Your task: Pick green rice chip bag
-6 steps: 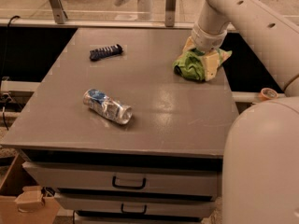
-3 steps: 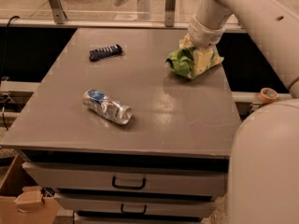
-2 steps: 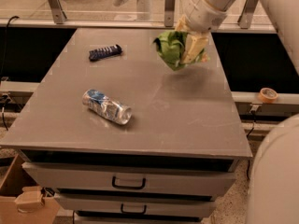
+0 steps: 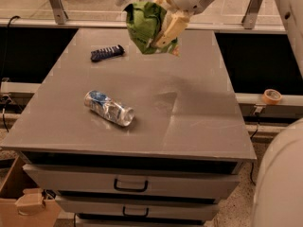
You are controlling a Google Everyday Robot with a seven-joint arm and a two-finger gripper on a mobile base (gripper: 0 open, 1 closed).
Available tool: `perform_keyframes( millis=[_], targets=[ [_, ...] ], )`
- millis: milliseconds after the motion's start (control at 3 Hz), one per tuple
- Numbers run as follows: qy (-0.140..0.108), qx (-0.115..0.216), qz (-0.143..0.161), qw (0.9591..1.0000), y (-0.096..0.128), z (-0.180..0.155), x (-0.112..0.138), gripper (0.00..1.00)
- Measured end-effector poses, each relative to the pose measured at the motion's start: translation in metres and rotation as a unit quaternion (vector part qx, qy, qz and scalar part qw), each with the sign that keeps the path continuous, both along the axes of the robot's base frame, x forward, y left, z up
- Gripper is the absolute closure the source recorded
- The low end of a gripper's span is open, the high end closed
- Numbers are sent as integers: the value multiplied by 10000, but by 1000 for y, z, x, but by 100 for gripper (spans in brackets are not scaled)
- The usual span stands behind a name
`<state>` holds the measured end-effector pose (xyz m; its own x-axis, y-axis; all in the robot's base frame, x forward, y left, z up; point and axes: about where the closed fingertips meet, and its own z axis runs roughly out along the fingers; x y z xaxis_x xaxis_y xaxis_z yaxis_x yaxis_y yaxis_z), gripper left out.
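Above the far half of the grey table (image 4: pixel 199 126), the gripper (image 4: pixel 161 30) clamps the green rice chip bag (image 4: pixel 141 22), lifted clear of the surface; below lies a crushed silver-and-blue can (image 4: pixel 109 109); farther back-left, a dark ribbed object (image 4: pixel 107 53).

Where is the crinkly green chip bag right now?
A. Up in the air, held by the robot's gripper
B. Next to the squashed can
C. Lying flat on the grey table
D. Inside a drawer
A: the bright green wrinkly plastic snack bag hangs above the grey table, pinched in the tan two-finger gripper, well away from the crushed silver-and-blue can.
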<state>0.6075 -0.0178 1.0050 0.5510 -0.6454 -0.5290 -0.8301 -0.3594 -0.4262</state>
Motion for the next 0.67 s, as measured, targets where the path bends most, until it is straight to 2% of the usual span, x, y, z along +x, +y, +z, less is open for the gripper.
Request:
perform_keyframes(
  millis=[333, 667],
  targets=[
    [-9, -3, -6, 10000, 0, 0, 1, 100],
    [-370, 130, 300, 9988, 33, 6, 17, 100]
  ],
)
